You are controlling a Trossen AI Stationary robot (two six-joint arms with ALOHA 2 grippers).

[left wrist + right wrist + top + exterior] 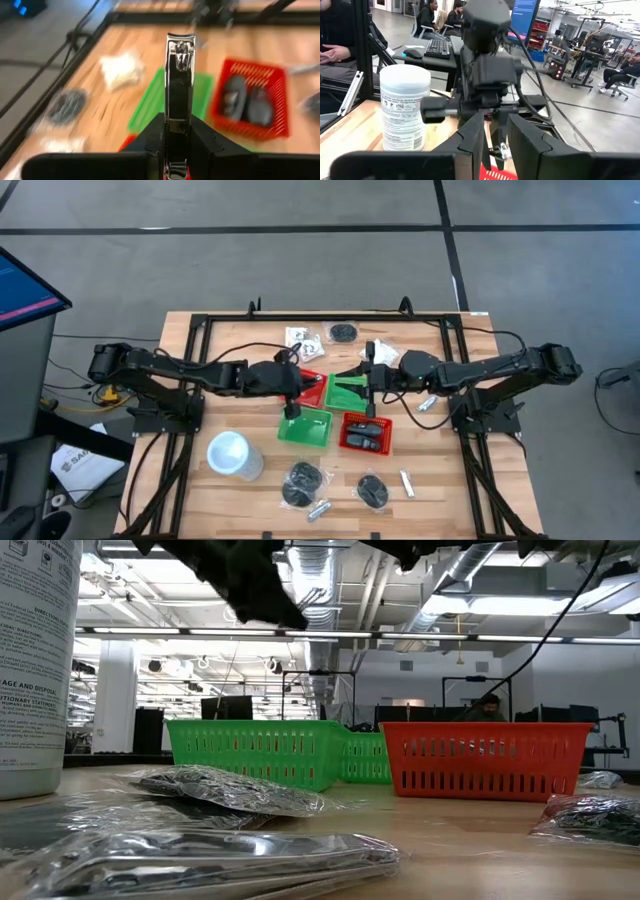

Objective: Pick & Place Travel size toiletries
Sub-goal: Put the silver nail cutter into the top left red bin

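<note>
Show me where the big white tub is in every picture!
High view: the white tub sits lower left on the table.
Low view: tall at the far left edge.
Left wrist view: not there; the left gripper holds a nail clipper.
Right wrist view: left side, upright.
Landmark: the red basket, in high, low and left wrist views.

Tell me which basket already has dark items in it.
The red basket nearest the table's front right: it holds dark pieces. The green basket beside it looks empty.

The wooden counter [230, 495] carries green baskets [305, 427] and a red basket [365, 433] at centre. A white cup [230, 454] sits at 8 o'clock. Wrapped bundles [302, 478] lie at 6 o'clock.
</note>
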